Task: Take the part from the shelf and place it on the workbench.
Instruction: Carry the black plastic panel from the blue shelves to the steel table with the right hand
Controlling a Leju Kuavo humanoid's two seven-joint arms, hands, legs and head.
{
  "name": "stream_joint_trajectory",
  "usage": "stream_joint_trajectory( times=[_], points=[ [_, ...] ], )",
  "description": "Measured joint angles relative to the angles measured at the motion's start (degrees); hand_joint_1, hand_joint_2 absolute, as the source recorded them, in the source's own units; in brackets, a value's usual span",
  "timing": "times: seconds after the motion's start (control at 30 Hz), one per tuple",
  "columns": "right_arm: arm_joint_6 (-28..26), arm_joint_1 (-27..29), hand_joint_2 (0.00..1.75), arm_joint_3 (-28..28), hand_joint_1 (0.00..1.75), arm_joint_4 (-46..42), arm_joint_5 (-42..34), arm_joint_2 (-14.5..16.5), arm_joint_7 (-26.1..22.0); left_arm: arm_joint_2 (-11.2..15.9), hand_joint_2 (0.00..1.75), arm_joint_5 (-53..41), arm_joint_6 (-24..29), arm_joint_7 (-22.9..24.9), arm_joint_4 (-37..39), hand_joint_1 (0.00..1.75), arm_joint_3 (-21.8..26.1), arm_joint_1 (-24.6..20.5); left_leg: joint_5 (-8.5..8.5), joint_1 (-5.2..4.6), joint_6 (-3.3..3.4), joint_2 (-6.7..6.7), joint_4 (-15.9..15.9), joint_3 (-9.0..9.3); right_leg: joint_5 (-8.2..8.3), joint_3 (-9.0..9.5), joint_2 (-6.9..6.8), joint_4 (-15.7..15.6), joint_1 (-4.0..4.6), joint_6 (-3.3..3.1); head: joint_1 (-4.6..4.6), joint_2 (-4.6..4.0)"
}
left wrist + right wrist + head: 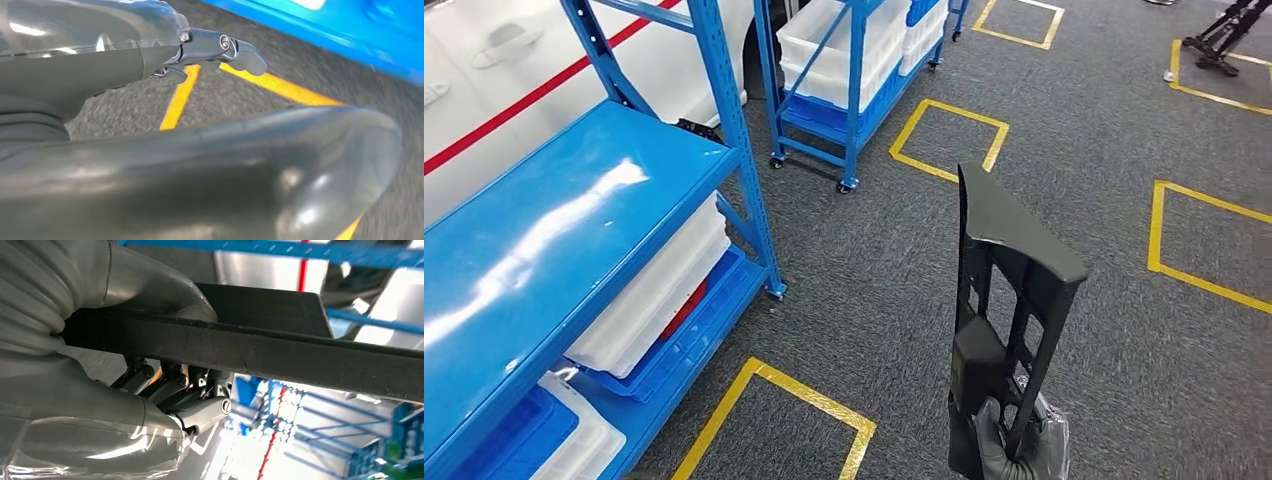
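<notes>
Gripping the part (1009, 300) at its lower end, my right hand (1014, 445) is holding it upright in front of my body, fingers and thumb clamped around the dark frame so that the long piece is staying clear of the floor and the shelving while carried. Going left to right in the head view: the blue shelf (554, 250) is standing at my left with white bins (654, 290) on its lower levels, then the part is rising over grey carpet, then yellow floor markings (1194, 240) are lying at the right. The part is therefore off the shelf and not yet on any tabletop. My left hand (200, 150) is hanging low near the floor beside the shelf edge, holding nothing, with its fingers (225, 50) extended apart.
</notes>
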Motion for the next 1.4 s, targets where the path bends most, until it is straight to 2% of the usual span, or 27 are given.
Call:
stream_joint_trajectory(
  times=[0.03,0.07,0.13,0.17,0.23,0.3,0.37,0.43,0.47,0.5,0.53,0.6,0.67,0.73,0.77,0.8,0.87,0.93,0.97,1.0,1.07,1.13,1.17,1.23,1.27,1.33,1.4],
  points=[
    [-0.2,0.2,1.75,0.0,1.75,0.1,0.0,-0.3,0.4,0.2,0.00,-0.9,-0.1,-0.4,0.0,0.00,-0.7,-0.2,-0.07,-0.01,-0.10,0.69,0.0,0.11,1.76,2.23,-0.76,-3.7,0.05,-0.17,0.00,0.00],
    [-0.4,0.7,1.75,0.0,1.75,0.1,0.1,-0.6,0.7,0.5,0.00,-1.5,-0.3,-0.9,0.0,0.00,-1.4,-0.3,-0.19,-0.08,-0.28,1.31,0.0,0.25,2.99,4.59,-2.24,-7.9,0.26,-0.49,0.00,0.00],
    [-0.7,2.1,1.75,0.0,1.75,-0.4,0.6,-0.8,1.0,1.0,0.00,-2.0,-0.4,-1.9,0.0,0.00,-2.5,-0.4,-0.50,-0.32,-0.86,2.29,0.0,0.57,4.22,7.58,-4.41,-13.3,0.78,-1.28,-0.04,0.00],
    [-0.8,3.0,1.75,0.0,1.75,-0.8,0.9,-0.8,1.0,1.2,0.00,-2.1,-0.2,-2.2,0.0,0.00,-2.8,-0.4,-0.61,-0.42,-1.20,2.85,0.0,0.74,4.09,7.78,-4.62,-14.0,1.05,-1.66,-0.07,0.00],
    [-0.2,4.5,1.75,-0.1,1.75,-1.3,0.9,-0.9,1.1,1.6,0.00,-2.6,0.6,-2.8,0.0,0.00,-3.5,-0.4,-0.88,-0.35,-1.92,3.63,-0.1,1.04,4.39,7.64,-3.06,-14.2,1.08,-2.32,-0.08,0.00],
    [1.5,5.8,1.75,-0.4,1.75,-2.0,0.5,-0.8,1.0,1.9,0.00,-1.9,1.6,-4.3,0.0,0.00,-4.1,-0.6,-2.49,-0.12,-2.47,1.27,1.7,0.53,4.72,7.71,-1.69,-14.6,0.77,-3.08,-0.15,0.00],
    [4.0,6.5,1.75,-1.1,1.75,-2.5,-0.2,-0.2,0.3,2.1,0.00,1.1,1.6,-6.1,-0.1,0.00,-4.3,-0.8,-5.98,0.06,-2.67,-2.13,7.5,-1.96,4.94,7.71,-0.30,-14.8,0.67,-3.67,-0.26,0.00],
    [5.4,6.5,1.75,-2.2,1.75,-2.6,-0.9,0.8,-0.6,2.0,0.00,4.8,0.7,-6.9,-0.2,0.00,-4.2,-0.9,-8.50,0.08,-2.68,-3.00,14.3,-5.24,5.04,7.56,1.49,-14.6,0.90,-3.96,-0.27,0.00],
    [4.9,6.3,1.75,-2.7,1.75,-2.4,-1.1,1.1,-0.9,1.9,0.00,6.2,0.2,-6.9,-0.3,0.00,-4.2,-1.1,-8.24,0.06,-2.61,-3.09,15.6,-6.03,5.06,7.51,2.48,-14.5,1.03,-4.02,-0.27,0.00],
    [3.4,5.9,1.75,-2.9,1.75,-2.1,-1.2,1.2,-1.1,1.8,0.00,7.0,-0.2,-6.7,-0.3,0.00,-4.3,-1.4,-6.82,0.06,-2.48,-3.25,14.7,-5.82,5.07,7.49,3.44,-14.4,1.14,-4.03,-0.27,0.00],
    [1.6,5.2,1.75,-2.9,1.75,-1.6,-1.3,1.1,-1.2,1.7,0.00,7.4,-0.5,-6.2,-0.3,0.00,-4.4,-1.8,-4.61,0.06,-2.28,-3.75,11.9,-4.68,5.06,7.50,4.32,-14.2,1.20,-4.02,-0.27,0.00],
    [-2.3,3.4,1.75,-2.3,1.75,0.0,-1.9,1.0,-1.3,1.7,0.00,6.7,-0.5,-5.2,-0.3,0.00,-4.9,-2.5,-1.16,0.11,-1.84,-6.48,4.7,-1.83,5.08,7.31,5.95,-13.8,1.21,-3.85,-0.23,0.00],
    [-5.2,1.6,1.75,-1.0,1.75,1.6,-2.3,0.8,-1.3,1.6,0.00,5.6,-0.3,-4.5,-0.3,0.00,-5.8,-2.8,-0.38,-0.01,-1.56,-8.22,1.2,-0.60,5.32,6.74,7.56,-13.5,0.99,-3.24,-0.21,0.00],
    [-6.6,0.4,1.75,0.4,1.75,2.9,-3.0,0.2,-1.3,1.4,0.00,4.9,-0.2,-4.5,-0.3,0.00,-6.7,-2.9,-0.15,-0.09,-1.16,-7.17,0.6,-0.44,5.72,6.19,8.85,-13.6,0.77,-2.40,-0.22,0.00],
    [-6.6,0.0,1.75,0.8,1.75,3.5,-3.6,-0.2,-1.3,1.2,0.00,4.8,0.0,-4.7,-0.3,0.00,-7.1,-3.0,0.15,-0.03,-0.83,-6.46,0.2,-0.29,5.56,5.91,7.98,-13.3,0.81,-2.13,-0.19,0.00],
    [-6.2,-0.4,1.75,1.1,1.75,3.9,-4.3,-0.7,-1.3,1.1,0.00,5.0,0.2,-4.9,-0.3,0.00,-7.4,-3.1,0.48,0.04,-0.45,-5.71,-0.2,-0.15,4.85,5.32,6.29,-12.3,0.91,-1.88,-0.10,0.00],
    [-4.6,-1.4,1.75,1.2,1.75,4.5,-5.5,-1.3,-1.3,1.0,0.00,6.5,0.5,-5.4,-0.3,0.00,-7.4,-2.8,0.85,0.00,0.02,-4.04,-0.7,-0.06,1.71,2.70,2.08,-7.0,0.92,-1.45,0.08,0.00],
    [-2.5,-2.1,1.75,1.3,1.75,4.9,-5.9,-1.5,-1.3,0.9,0.00,8.8,0.4,-5.6,-0.3,0.00,-6.8,-2.2,0.78,-0.09,0.07,-2.17,-0.7,-0.10,-1.15,-0.79,0.69,-0.1,0.41,-0.88,0.16,0.00],
    [-1.5,-2.2,1.75,1.3,1.75,5.1,-5.7,-1.5,-1.4,0.9,0.00,9.6,0.4,-5.7,-0.3,0.00,-6.5,-2.0,0.68,-0.08,0.01,-1.28,-0.7,-0.08,-1.28,-1.65,0.47,1.5,0.09,-0.62,0.16,0.00],
    [-0.8,-2.3,1.75,1.3,1.75,5.3,-5.3,-1.5,-1.4,0.9,0.00,10.2,0.3,-5.7,-0.3,0.00,-6.1,-1.9,0.55,-0.04,-0.11,-0.48,-0.7,-0.02,-0.31,-1.33,0.22,0.9,-0.22,-0.36,0.16,0.00],
    [0.6,-2.7,1.75,1.3,1.75,5.5,-4.6,-1.5,-1.4,0.8,0.00,10.5,0.1,-5.4,-0.3,0.00,-5.6,-1.9,0.15,0.05,-0.61,0.88,-0.6,0.31,3.20,2.33,-1.55,-6.0,-0.69,0.05,0.18,0.00],
    [1.7,-3.5,1.75,1.4,1.75,5.8,-4.4,-1.5,-1.4,0.9,0.00,10.5,0.1,-4.9,-0.3,0.00,-5.3,-1.9,-0.40,-0.12,-1.41,1.98,-0.4,0.65,5.03,5.58,-3.65,-12.2,-0.52,-0.26,0.10,0.00],
    [1.9,-3.8,1.75,1.5,1.75,5.9,-4.1,-1.5,-1.4,0.9,0.00,10.4,0.1,-4.7,-0.3,0.00,-5.3,-2.0,-0.61,-0.24,-1.81,2.46,-0.4,0.87,5.02,6.10,-4.04,-13.3,-0.26,-0.66,0.02,0.00],
    [1.8,-4.2,1.75,1.7,1.75,6.2,-3.1,-1.5,-1.4,0.9,0.00,9.7,0.2,-4.4,-0.3,0.00,-5.2,-2.2,-0.84,-0.20,-2.52,3.44,-0.5,1.31,4.95,6.01,-2.85,-13.4,0.13,-1.67,-0.14,0.00],
    [1.7,-4.2,1.75,1.8,1.75,6.4,-2.5,-1.6,-1.4,0.8,0.00,9.4,0.2,-4.3,-0.3,0.00,-5.2,-2.4,-1.14,-0.02,-2.86,3.33,-0.4,1.51,5.03,6.05,-2.21,-13.5,0.17,-2.09,-0.16,0.00],
    [1.6,-4.6,1.75,2.3,1.75,6.7,-1.8,-1.6,-1.4,0.8,0.00,8.7,0.2,-4.1,-0.3,0.00,-5.2,-2.6,-3.28,0.30,-3.24,0.96,2.5,0.48,5.26,6.20,-0.92,-13.9,0.03,-2.98,-0.27,0.00],
    [1.6,-5.1,1.75,2.6,1.75,7.0,-1.6,-1.6,-1.3,0.8,0.00,7.7,0.3,-3.8,-0.3,0.00,-5.4,-2.5,-7.12,0.35,-3.16,-2.08,10.1,-3.17,5.37,6.18,0.56,-13.9,0.20,-3.58,-0.39,0.00]
  ],
)
